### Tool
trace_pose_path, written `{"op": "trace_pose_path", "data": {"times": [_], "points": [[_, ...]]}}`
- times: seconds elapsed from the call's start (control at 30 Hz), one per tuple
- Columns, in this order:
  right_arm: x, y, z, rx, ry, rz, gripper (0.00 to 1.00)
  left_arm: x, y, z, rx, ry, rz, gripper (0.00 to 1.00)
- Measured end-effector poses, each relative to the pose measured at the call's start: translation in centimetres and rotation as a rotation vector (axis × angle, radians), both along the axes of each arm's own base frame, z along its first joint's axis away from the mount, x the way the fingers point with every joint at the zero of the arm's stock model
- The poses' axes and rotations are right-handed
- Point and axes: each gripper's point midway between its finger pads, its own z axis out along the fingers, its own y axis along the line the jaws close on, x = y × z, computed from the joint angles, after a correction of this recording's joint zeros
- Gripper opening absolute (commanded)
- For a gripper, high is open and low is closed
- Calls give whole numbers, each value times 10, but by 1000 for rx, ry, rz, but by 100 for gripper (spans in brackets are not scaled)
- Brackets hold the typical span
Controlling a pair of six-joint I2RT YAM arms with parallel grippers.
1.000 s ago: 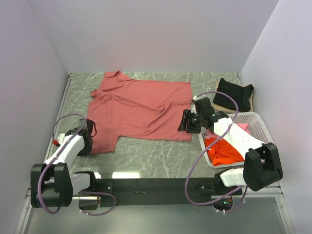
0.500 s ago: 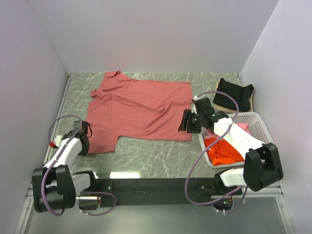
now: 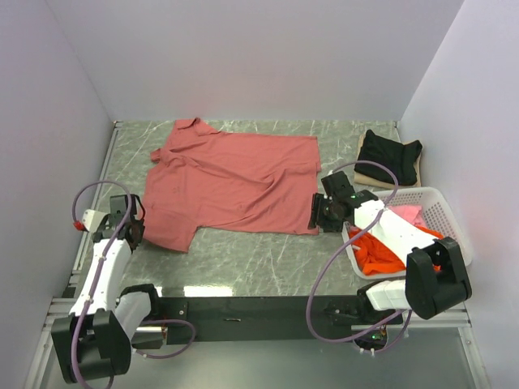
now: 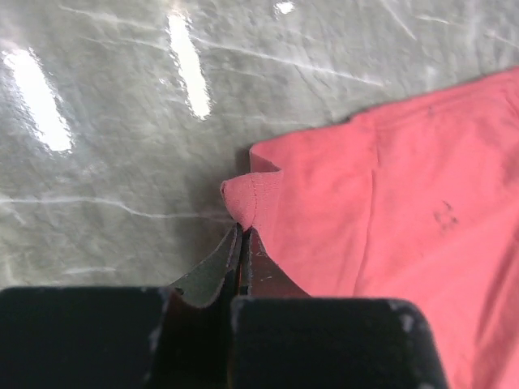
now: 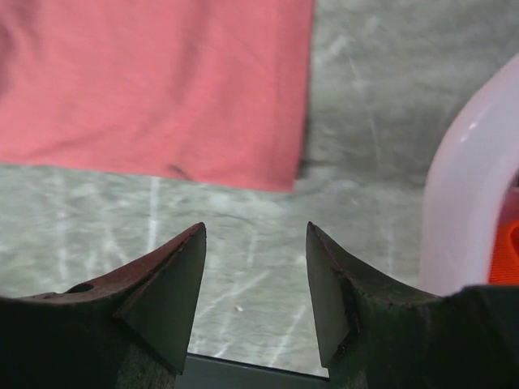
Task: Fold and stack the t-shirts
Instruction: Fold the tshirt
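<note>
Shows the brick-red t-shirt (image 3: 235, 182) spread open across the far middle of the grey marbled table (image 3: 243, 259), collar toward the far left, hem toward the right, creased through the middle. Pinches its near-left sleeve corner (image 4: 253, 201) in the left gripper (image 4: 242, 237), jaws pressed together on the cloth, the corner bunched at the fingertips. Holds the right gripper (image 5: 255, 235) spread wide and empty over bare table, just beside the shirt's near-right hem corner. Has the orange t-shirt (image 3: 375, 253) and pink t-shirt (image 3: 408, 215) heaped in the white basket (image 3: 444, 217) at the right. Has the black t-shirt (image 3: 389, 152) folded in the far right corner on a folded tan t-shirt.
</note>
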Motion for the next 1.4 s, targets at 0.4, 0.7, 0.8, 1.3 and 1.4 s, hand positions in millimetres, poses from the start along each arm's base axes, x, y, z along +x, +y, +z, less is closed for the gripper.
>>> {"op": "trace_pose_path", "data": {"times": [0.4, 0.7, 0.8, 1.3, 1.4], "points": [[-3, -4, -17, -101, 43, -50, 60, -1, -19, 3, -48, -64, -68, 1], [5, -2, -36, -160, 81, -72, 60, 1, -27, 16, -40, -124, -107, 1], [7, -1, -42, -179, 88, -76, 59, 0, -28, 16, -41, -122, -109, 1], [10, 10, -51, -201, 72, -67, 7, -12, -28, 11, -32, -92, -107, 1], [8, 12, -50, -207, 72, -56, 0, -17, -27, 11, -30, -87, -105, 1]]}}
